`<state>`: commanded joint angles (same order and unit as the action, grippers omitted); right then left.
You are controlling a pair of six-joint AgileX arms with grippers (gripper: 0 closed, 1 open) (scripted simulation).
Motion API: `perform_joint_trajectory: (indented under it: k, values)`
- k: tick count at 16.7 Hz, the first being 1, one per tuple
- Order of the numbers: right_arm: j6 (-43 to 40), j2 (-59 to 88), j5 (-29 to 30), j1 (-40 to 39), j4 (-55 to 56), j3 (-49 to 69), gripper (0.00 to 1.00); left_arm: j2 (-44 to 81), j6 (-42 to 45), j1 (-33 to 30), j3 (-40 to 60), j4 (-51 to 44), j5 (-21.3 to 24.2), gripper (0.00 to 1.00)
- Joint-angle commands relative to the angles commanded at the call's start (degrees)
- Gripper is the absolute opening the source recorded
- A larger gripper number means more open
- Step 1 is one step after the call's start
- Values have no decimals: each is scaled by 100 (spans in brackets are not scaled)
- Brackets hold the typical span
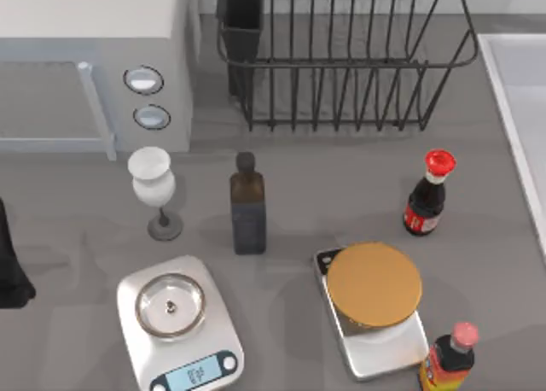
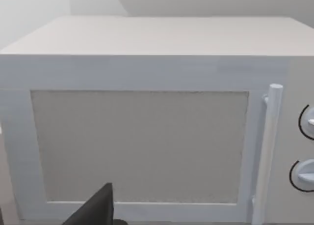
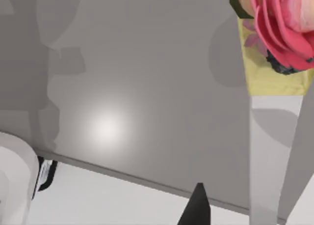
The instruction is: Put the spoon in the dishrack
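Two scales (image 1: 179, 323) at near edge, dishrack (image 1: 341, 58) at far edge.

The grey table (image 1: 324, 195) carries a dishrack (image 1: 345, 62), microwave (image 1: 94, 58), two scales (image 1: 179, 323), three bottles (image 1: 248, 205) and a goblet (image 1: 153, 190).

a rendered kitchen counter. a white microwave (image 1: 94, 58) sits beside the black wire dishrack (image 1: 341, 58). two kitchen scales (image 1: 181, 323), sauce bottles (image 1: 426, 195) and a goblet (image 1: 153, 186) stand on the grey worktop (image 1: 341, 186).
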<state>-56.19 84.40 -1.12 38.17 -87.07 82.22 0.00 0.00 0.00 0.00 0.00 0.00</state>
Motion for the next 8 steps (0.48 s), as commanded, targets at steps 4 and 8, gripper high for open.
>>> perform_joint_trajectory:
  k: [4, 8]
  values:
    - [9, 19, -2, -7, 12, -15, 0, 0, 0, 0, 0, 0, 0, 100]
    - [287, 0, 257, -363, 341, 54, 0, 0, 0, 0, 0, 0, 0, 100]
